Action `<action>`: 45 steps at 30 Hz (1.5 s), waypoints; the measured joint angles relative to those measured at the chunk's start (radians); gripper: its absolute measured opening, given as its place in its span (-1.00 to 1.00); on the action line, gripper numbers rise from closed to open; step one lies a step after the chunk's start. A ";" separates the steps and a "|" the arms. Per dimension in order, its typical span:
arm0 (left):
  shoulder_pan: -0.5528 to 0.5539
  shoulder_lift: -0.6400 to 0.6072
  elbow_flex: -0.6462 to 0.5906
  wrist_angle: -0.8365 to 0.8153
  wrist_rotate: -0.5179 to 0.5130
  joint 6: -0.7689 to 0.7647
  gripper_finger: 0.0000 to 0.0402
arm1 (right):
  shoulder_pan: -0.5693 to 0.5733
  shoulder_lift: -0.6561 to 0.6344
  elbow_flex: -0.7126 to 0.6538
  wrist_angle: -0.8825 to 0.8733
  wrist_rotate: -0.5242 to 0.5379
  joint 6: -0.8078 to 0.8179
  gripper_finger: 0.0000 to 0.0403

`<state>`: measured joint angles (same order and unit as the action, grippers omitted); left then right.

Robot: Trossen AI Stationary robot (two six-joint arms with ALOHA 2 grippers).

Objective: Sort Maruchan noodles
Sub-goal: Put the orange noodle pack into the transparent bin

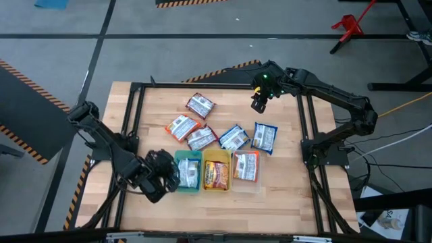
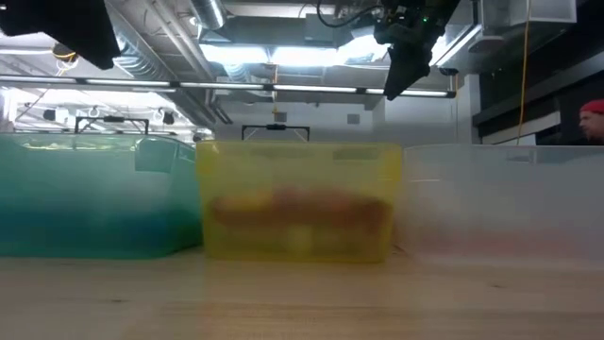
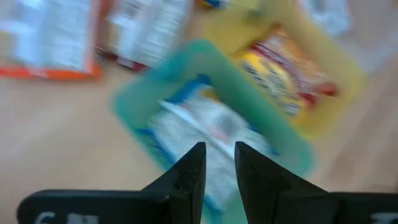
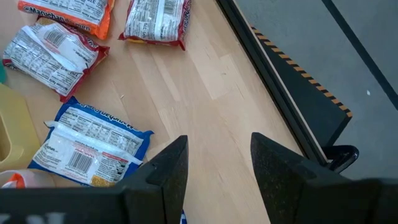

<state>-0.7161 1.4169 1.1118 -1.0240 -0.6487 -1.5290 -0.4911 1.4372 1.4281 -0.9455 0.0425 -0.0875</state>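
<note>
You have three flat plastic Maruchan noodle packets (image 1: 217,174) sorted into the green, yellow and clear trays (image 1: 216,156), five lie loose on the worktop (image 1: 283,196); left gripper (image 3: 217,165) slightly parted over the green tray, right gripper (image 4: 214,165) spread, empty.

In the right wrist view, an orange-edged packet (image 4: 65,14) shows part of a brand name in white letters, reading roughly "Maruchan" though its top is cut off. The blue packet (image 4: 93,146) farther down carries a barcode and a block of small print too fine to read. The two red-edged packets (image 4: 53,53) (image 4: 155,22) bear the same kind of fine print and barcodes, also unreadable. Little else can be read.
</note>
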 joint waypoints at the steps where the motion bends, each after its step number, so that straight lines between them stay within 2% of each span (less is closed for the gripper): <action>1: 0.014 -0.017 0.000 -0.046 -0.001 0.013 -0.60 | 0.000 0.000 0.000 0.000 0.000 0.000 -0.20; 5: 0.108 -0.098 0.000 -0.155 -0.016 0.139 -0.58 | 0.000 0.000 0.000 0.000 -0.017 -0.012 -0.20; 8: 0.219 -0.155 0.000 -0.149 0.002 0.331 -0.52 | 0.000 0.000 0.000 0.000 -0.055 -0.027 -0.20; 11: 0.337 -0.188 0.000 -0.133 0.061 0.538 -0.43 | 0.000 0.000 0.000 0.000 -0.096 -0.031 -0.20; 15: 0.470 -0.189 0.001 -0.153 0.132 0.771 -0.26 | 0.001 0.000 0.000 -0.012 -0.107 -0.048 -0.19; 19: 0.604 -0.189 0.001 -0.177 0.169 0.928 -0.13 | 0.001 0.000 0.000 -0.025 -0.107 -0.052 -0.19; 24: 0.759 -0.189 0.001 -0.173 0.164 1.174 -0.08 | 0.001 0.000 0.000 -0.025 -0.121 -0.057 -0.19; 27: 0.854 -0.189 0.001 -0.167 0.212 1.302 -0.08 | 0.001 0.000 0.000 -0.025 -0.142 -0.070 -0.19; 35: 1.031 -0.190 -0.019 -0.071 0.332 1.479 -0.08 | 0.000 0.000 0.000 -0.026 -0.167 -0.075 -0.19; 40: 1.078 -0.203 -0.181 0.002 0.428 1.518 -0.03 | 0.000 0.000 0.000 -0.045 -0.167 -0.075 -0.19; 45: 1.086 -0.202 -0.316 0.159 0.437 1.544 0.06 | 0.000 0.000 0.000 -0.063 -0.167 -0.075 -0.19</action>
<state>0.3697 1.2148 0.7959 -0.8653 -0.2119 0.0148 -0.4911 1.4372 1.4277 -1.0080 -0.1249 -0.1627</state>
